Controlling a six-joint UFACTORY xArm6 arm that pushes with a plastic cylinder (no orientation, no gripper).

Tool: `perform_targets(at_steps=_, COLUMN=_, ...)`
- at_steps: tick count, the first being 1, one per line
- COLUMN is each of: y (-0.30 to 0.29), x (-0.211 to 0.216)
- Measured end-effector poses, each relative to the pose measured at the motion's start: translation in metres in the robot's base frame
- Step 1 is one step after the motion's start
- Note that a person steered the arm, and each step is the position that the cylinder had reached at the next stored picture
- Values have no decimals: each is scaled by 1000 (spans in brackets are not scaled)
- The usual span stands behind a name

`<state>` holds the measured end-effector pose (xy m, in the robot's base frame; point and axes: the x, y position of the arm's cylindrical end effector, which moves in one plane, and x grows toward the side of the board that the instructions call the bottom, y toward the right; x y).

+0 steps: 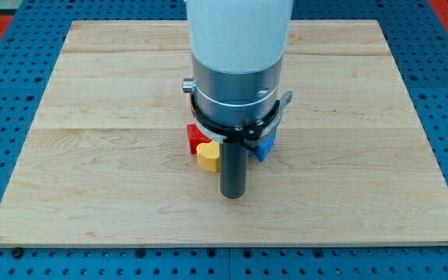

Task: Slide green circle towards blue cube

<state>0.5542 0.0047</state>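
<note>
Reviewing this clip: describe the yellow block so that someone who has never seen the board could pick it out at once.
Start at the wooden board and find the big white and grey arm over its middle. Follow the dark rod down towards my tip; the yellow block sits right against the rod's left side in the view. A red block is just above it and a blue block lies across the rod; only this one is yellow, apparently heart-shaped.

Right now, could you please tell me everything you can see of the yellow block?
The yellow block looks like a small, glossy heart-shaped piece lying flat on the wooden board near its middle. Its right part is hidden behind my rod. A red block sits against its upper left side. My tip stands just to its lower right, close by; contact cannot be told.
</note>
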Motion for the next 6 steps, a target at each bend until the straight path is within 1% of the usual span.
perform_targets(at_steps=1, y=0, x=2)
perform_targets(at_steps=2, y=0, x=-10)
perform_targets(at_steps=5, y=4, x=-24)
perform_targets(at_steps=6, y=12, x=-15)
